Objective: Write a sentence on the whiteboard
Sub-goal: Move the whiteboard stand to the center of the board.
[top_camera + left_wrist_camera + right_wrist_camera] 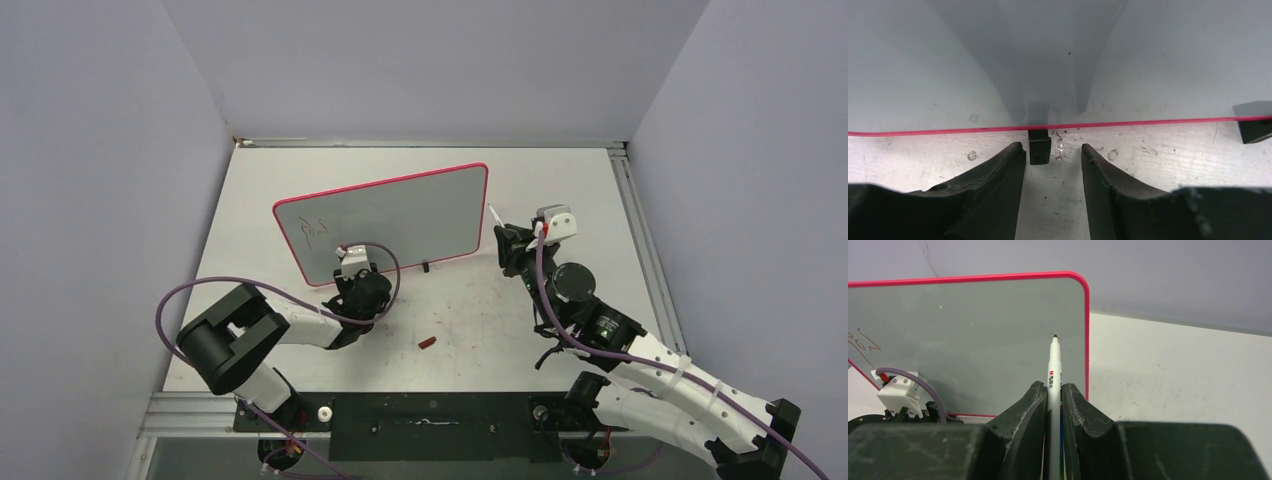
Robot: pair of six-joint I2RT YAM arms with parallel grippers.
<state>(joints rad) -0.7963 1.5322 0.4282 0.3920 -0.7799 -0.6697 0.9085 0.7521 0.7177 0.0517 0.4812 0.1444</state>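
The whiteboard (400,222) stands upright on the table, with a pale grey face and a red-pink rim. A few dark-red strokes of the sentence (313,232) sit near its left end and also show in the right wrist view as the sentence (863,342). My right gripper (1052,387) is shut on a white marker (1054,365) whose tip points at the whiteboard (973,340) near its right rim; I cannot tell if it touches. My left gripper (1053,150) is open, low at the whiteboard's (1148,60) bottom rim, with a black foot (1039,147) just beyond its fingertips.
A small red cap (428,343) lies on the scuffed white table (560,190) in front of the board. A second black foot (1253,127) shows at the right of the left wrist view. Grey walls close in on three sides.
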